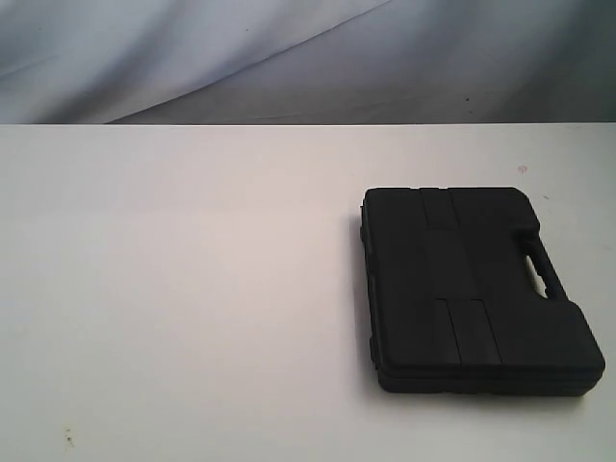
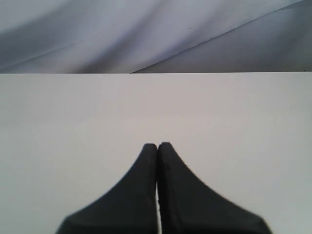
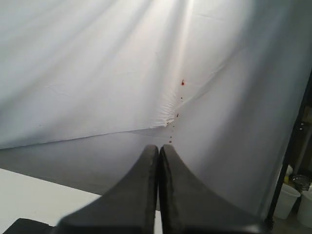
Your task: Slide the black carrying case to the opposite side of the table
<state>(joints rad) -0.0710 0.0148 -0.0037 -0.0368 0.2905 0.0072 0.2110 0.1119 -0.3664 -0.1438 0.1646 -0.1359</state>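
1. Left gripper [image 2: 157,145], a pair of black tapered fingers, is pressed together tip to tip with no gap showing. It hangs over bare white tabletop.
2. Right gripper [image 3: 159,146], also two black tapered fingers, is closed flat on itself and pinches nothing. It points at the pale grey-white cloth backdrop [image 3: 97,73] rather than down at the tabletop.
3. One flat rectangular matte black moulded plastic case [image 1: 472,289] lies lid up on the wide plain white table [image 1: 173,289]. It is on the right gripper's side, well apart from the stretch of table in front of the left gripper.
4. In the right wrist view a black corner [image 3: 22,226], most likely this case, shows below the right gripper's fingers and back toward the wrist. It does not touch them.
5. The case has rounded corners and a seam along its side wall where the two halves meet.
6. Its single cut-out slot handle [image 1: 541,271] runs along the edge turned away from the left gripper's side.
7. The lid carries two recessed ribbed panels, one toward the backdrop and one toward the near edge.
8. Counted: two grippers with two fingers each, one case, one handle slot and one table.
9. Beyond the right gripper, a few small red specks [image 3: 183,82] dot the cloth. Two pale bucket-like containers [image 3: 285,200] stand at the far side, off the table.
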